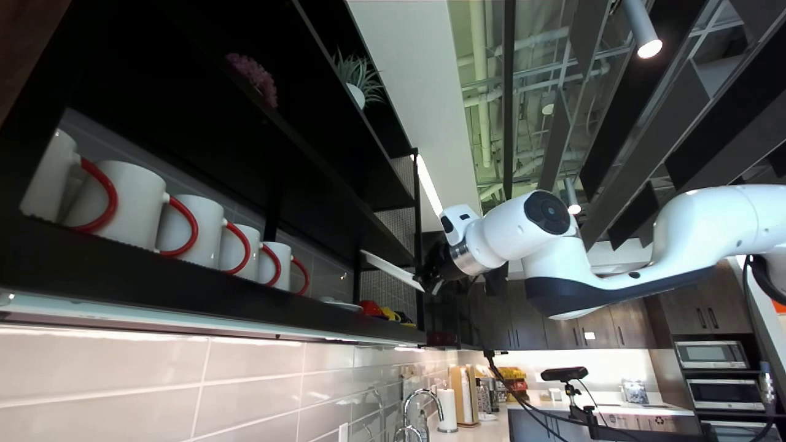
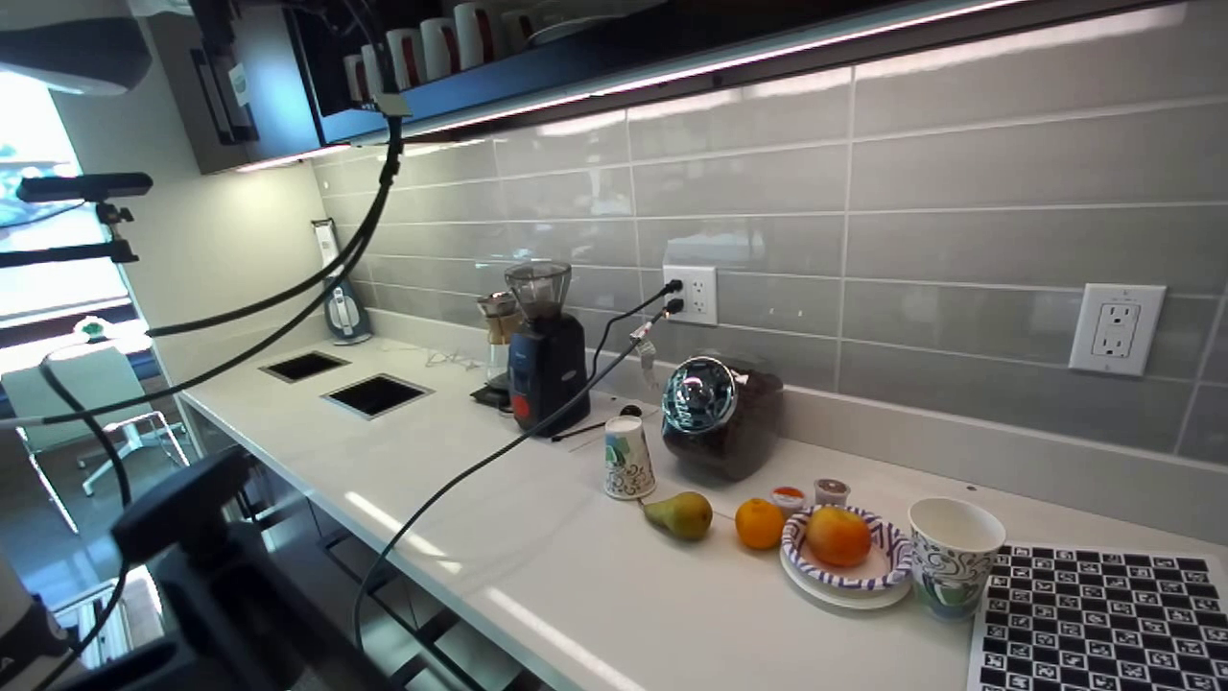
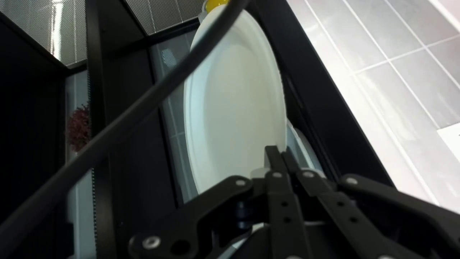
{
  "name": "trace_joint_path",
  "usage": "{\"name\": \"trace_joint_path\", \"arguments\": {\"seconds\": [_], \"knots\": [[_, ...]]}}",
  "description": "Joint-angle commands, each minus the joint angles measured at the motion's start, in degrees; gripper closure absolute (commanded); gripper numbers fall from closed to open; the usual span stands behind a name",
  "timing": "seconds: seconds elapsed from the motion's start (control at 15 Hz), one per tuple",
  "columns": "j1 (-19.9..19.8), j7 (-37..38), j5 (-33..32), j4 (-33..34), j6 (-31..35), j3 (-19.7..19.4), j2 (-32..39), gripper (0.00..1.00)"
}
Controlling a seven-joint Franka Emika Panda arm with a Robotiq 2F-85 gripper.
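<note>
White plate (image 3: 240,93): held aloft and tilted at the bay of the black shelf (image 1: 184,285); edge-on in an exterior view, slanting from 10 o'clock down to 4. Inside the bay or just in front: cannot tell.
Plate handling: judged fairly light and stiff, smooth enough to slip; easily chipped if ceramic, material uncertain.
Plate rim (image 3: 280,108): judged best place to take hold, pinched across the edge with a deep bite. Gripped off-centre at about 5 o'clock in the wrist view; likely to twist or droop toward 11.
Gripper (image 3: 281,155): narrow, pressed tight, pinching the plate by its edge.
Dark cable (image 3: 143,107): crossing the wrist view from 12 o'clock to 8, in front of the plate.
White dish (image 1: 341,303): lying on the shelf at 8 o'clock from the plate in an exterior view.
Red item (image 1: 370,308) and yellow item (image 1: 390,314): on the shelf, at 7 and 6 o'clock.
Mugs (image 1: 206,227): white, red-handled, in a row at 9 o'clock.
Pink plant (image 1: 255,78): one level up, at 11.
</note>
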Motion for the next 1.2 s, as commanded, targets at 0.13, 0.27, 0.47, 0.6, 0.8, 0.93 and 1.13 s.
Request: {"name": "trace_joint_path", "arguments": {"seconds": [0.13,0.27,0.47,0.6,0.8,0.93,1.13], "knots": [[-2.16,-0.16,1.29,4.76,2.3,1.32,5.87,0.98],[-2.26,-0.16,1.46,5.92,2.31,1.41,7.36,0.98],[-2.02,-0.67,1.65,5.55,4.63,0.4,6.29,0.99],[-1.73,-2.43,3.09,6.29,8.95,-1.3,6.37,0.99],[-2.37,-7.17,6.86,8.08,14.3,-2.99,7.27,0.99],[-3.44,-11.61,9.38,9.49,15.45,-3.09,7.65,0.99],[-4.24,-19.1,13.93,11.84,16.35,-3.45,8.45,0.99]]}}
